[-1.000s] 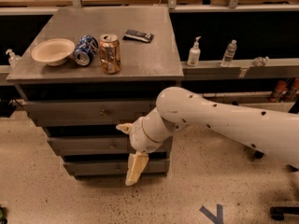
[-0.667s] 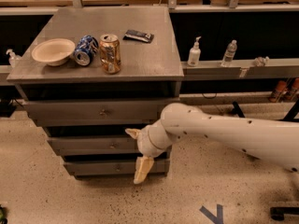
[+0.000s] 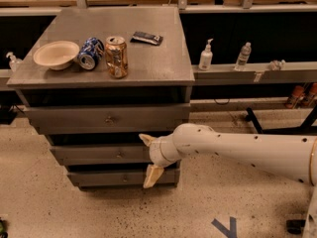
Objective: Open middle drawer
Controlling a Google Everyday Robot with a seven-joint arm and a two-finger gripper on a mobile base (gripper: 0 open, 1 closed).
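The grey cabinet has three drawer fronts stacked one above the other. The middle drawer [image 3: 94, 154] is a wide flat grey front with a tiny knob [image 3: 119, 155] at its centre, and it sits flush and shut. My gripper [image 3: 149, 158] is at the right end of the middle drawer front, to the right of the knob. It is open, with one cream finger [image 3: 146, 140] pointing up-left and the other [image 3: 152, 176] hanging down over the bottom drawer [image 3: 99, 178]. It holds nothing. My white arm [image 3: 237, 150] comes in from the right.
The top drawer [image 3: 74, 118] has a bigger knob. On the cabinet top [image 3: 158, 58] are a cream bowl [image 3: 56, 54], a blue can [image 3: 91, 53] on its side, an upright gold can [image 3: 116, 56] and a black packet [image 3: 146, 37]. Bottles [image 3: 206, 55] stand on a ledge to the right.
My gripper has shifted slightly to the right along the middle drawer front, and my arm has dropped lower and stretched out. The drawers have not moved.
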